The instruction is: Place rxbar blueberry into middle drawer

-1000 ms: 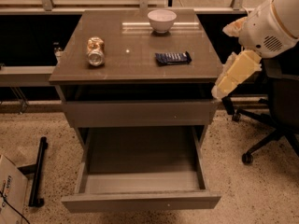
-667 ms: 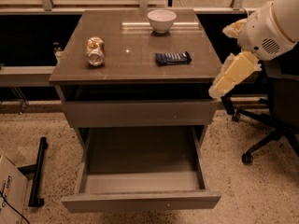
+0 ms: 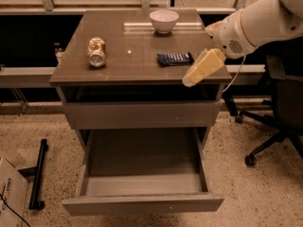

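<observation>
- Gripper (image 3: 190,79): cream, over the cabinet top's (image 3: 128,70) front-right edge, tip angled down-left; open.
- rxbar blueberry (image 3: 174,58): flat on top, just left of gripper, apart.
- middle drawer (image 3: 142,204): pulled out, below gripper.
- Can (image 3: 96,51), bowl (image 3: 164,20): farther left/back.

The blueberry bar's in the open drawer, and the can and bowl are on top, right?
No: the camera view shows the rxbar blueberry on the cabinet top, near the gripper, not in the middle drawer. The can and bowl are on top.
</observation>
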`<state>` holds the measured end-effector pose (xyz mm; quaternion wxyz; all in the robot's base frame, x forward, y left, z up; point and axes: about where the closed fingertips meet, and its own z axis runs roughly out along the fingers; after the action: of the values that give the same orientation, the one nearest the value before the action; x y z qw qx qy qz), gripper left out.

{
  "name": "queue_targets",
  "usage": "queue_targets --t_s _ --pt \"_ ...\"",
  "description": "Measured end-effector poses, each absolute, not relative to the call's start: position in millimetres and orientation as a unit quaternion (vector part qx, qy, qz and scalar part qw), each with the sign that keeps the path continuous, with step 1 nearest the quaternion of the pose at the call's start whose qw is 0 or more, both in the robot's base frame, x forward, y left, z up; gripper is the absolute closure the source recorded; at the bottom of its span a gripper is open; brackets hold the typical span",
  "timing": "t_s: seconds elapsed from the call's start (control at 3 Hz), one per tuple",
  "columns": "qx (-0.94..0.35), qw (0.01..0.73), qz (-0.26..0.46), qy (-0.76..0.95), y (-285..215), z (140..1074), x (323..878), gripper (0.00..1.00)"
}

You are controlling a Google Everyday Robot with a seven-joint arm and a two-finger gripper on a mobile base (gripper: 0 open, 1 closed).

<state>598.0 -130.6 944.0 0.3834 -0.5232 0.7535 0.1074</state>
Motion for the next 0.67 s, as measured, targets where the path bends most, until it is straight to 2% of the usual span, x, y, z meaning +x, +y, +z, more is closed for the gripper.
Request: queue_targets --t_s 0.67 --pt "-0.496 0.397 0.148 0.758 -117.6 915.2 665.7 0.00"
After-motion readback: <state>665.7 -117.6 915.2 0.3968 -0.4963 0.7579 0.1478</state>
